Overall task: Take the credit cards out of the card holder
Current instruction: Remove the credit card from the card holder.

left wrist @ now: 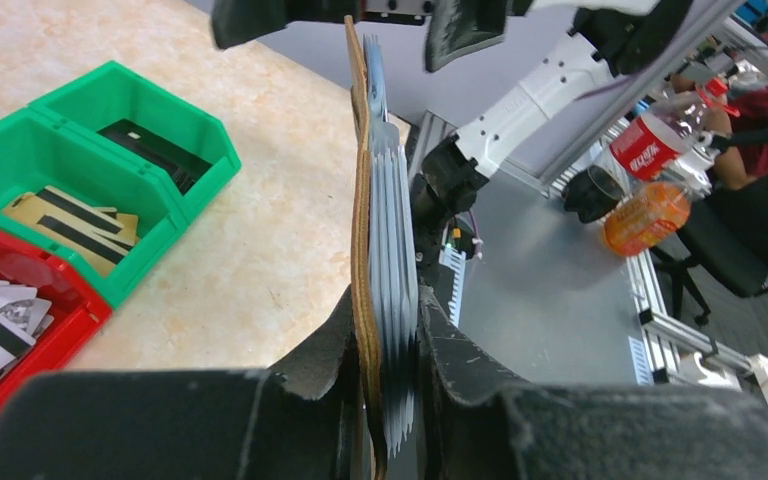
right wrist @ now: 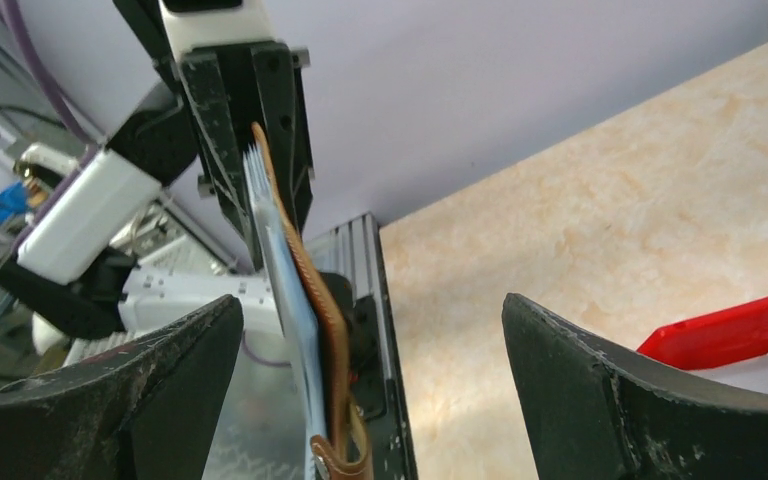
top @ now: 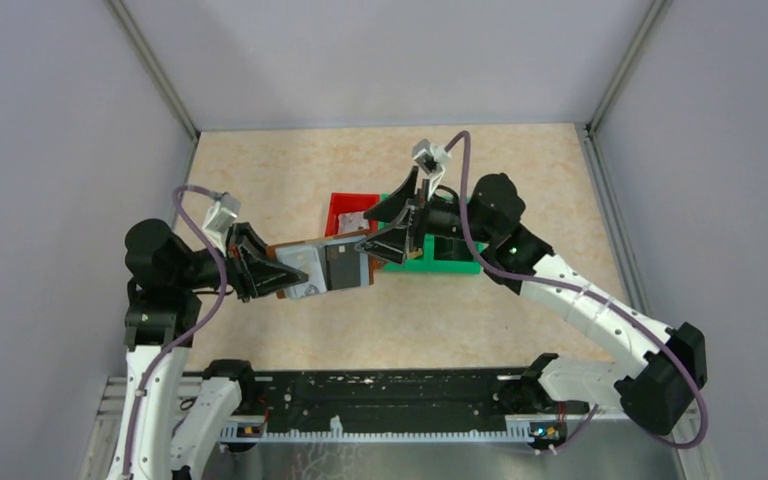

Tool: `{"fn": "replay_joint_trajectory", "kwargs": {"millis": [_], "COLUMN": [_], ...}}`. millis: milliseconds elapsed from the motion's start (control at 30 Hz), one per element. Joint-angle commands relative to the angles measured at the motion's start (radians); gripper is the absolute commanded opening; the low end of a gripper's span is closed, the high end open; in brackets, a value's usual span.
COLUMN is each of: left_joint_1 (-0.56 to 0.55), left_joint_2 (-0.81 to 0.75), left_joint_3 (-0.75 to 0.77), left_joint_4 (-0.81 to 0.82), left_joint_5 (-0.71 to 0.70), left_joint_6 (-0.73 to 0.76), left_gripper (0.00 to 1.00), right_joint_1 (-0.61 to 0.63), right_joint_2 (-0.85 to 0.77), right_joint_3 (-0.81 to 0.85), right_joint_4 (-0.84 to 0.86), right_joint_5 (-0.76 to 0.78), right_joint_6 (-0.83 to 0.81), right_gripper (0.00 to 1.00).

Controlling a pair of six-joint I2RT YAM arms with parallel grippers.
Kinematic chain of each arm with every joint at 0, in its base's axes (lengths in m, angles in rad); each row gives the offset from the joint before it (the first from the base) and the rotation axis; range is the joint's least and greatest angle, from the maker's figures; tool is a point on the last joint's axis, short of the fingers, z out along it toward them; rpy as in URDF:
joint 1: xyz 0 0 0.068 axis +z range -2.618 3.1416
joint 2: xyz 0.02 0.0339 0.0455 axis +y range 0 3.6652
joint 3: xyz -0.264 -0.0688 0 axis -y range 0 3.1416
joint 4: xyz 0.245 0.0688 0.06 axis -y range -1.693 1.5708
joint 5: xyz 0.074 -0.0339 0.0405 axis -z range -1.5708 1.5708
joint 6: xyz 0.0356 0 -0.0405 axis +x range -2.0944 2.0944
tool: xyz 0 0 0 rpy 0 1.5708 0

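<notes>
The card holder (top: 325, 268) is being held up off the table (top: 260, 170) by the left gripper (top: 272, 270), whose jaws are being kept narrow and clamped on one end of the brown cover and its pale grey-blue sleeves. From the left wrist view, the holder is being seen edge-on, running straight out ahead of the gripper. The right gripper (top: 398, 225) is being held at the holder's other end with its jaws spread wide and nothing gripped. The holder's free end with its snap tab is being framed between the two fingers (no contact can be made out). Just behind and beside the right gripper, a green bin (top: 450, 260) and a red bin (top: 345, 210) are being shown on the table. Gold credit cards (left wrist: 70, 215) with dark stripes are lying in one green compartment. A dark grey card is being kept inside the holder; whether any other card is being kept there cannot be told.
</notes>
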Motion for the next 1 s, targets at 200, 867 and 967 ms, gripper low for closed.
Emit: {"fn": "replay_joint_trajectory", "kwargs": {"millis": [200,867,967], "left_joint_1": [-0.002,-0.002,-0.002], "left_joint_2": [0.056,0.043,0.016], "left_joint_3": [0.087,0.057,0.021], "left_joint_4": [-0.196,-0.088,0.032], "left_joint_5": [0.088,0.122,0.119], "left_joint_6": [0.232,0.079,-0.033], "left_gripper": [0.0,0.58,0.59], "right_joint_1": [0.097,0.113,0.113], "right_joint_2": [0.094,0.101,0.103], "right_joint_3": [0.14,-0.066,-0.108], "right_joint_4": [-0.118,0.483,0.595], "right_joint_5": [-0.228,-0.156,-0.137], "right_joint_6": [-0.138,0.211,0.27], "right_gripper": [0.87,0.0,0.0]}}
